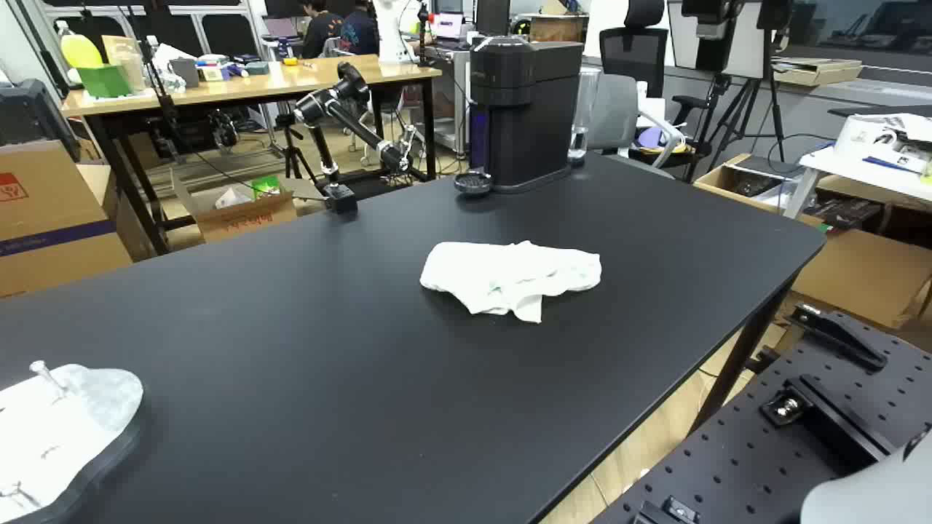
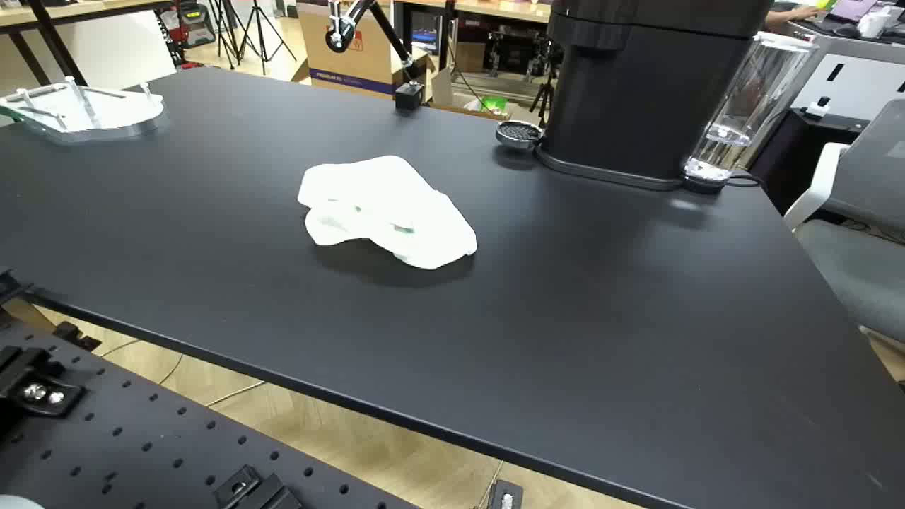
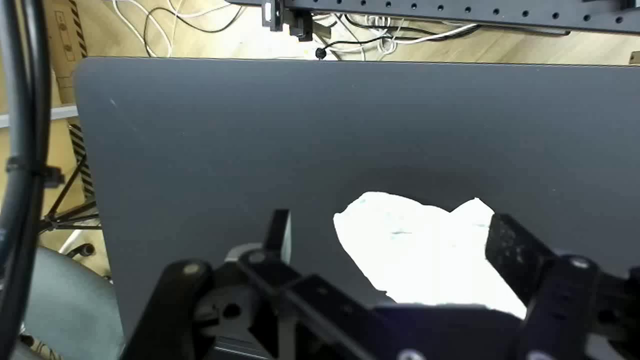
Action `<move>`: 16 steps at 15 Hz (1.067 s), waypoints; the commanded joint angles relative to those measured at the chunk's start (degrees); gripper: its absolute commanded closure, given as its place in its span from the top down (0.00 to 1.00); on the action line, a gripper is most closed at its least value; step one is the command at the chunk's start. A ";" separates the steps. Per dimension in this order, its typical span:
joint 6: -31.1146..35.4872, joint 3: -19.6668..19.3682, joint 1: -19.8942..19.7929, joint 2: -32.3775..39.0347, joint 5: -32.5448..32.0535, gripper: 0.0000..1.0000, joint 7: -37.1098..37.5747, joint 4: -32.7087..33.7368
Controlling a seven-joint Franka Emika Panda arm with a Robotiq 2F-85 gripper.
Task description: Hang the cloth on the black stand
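in an exterior view: white cloth lies rumpled on the black table, a thin corner splayed flat toward the near side. black jointed stand at the far edge; probably the hanging place, but i can't be certain. no claw in frame.

in an exterior view: cloth is all loose folds, between stand and near edge. tall coffee machine off to one side; give it room on the carry.

in the wrist view: gripper spread wide, holding nothing. cloth shows between the fingers, nearer the one at frame right, which overlaps its edge from here. height above it hard to judge.

step in hand, my reading: the grasp. centre over the thickest fold, lower straight, pinch mid-cloth so both sides drape evenly. a corner pinch would likely slip off the stand.
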 commanded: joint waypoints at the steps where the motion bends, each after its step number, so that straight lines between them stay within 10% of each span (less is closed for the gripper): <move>1: -0.33 -0.82 1.04 0.08 -0.70 1.00 0.69 0.16; 16: 6.39 -1.42 -1.94 3.92 -2.97 1.00 4.08 0.18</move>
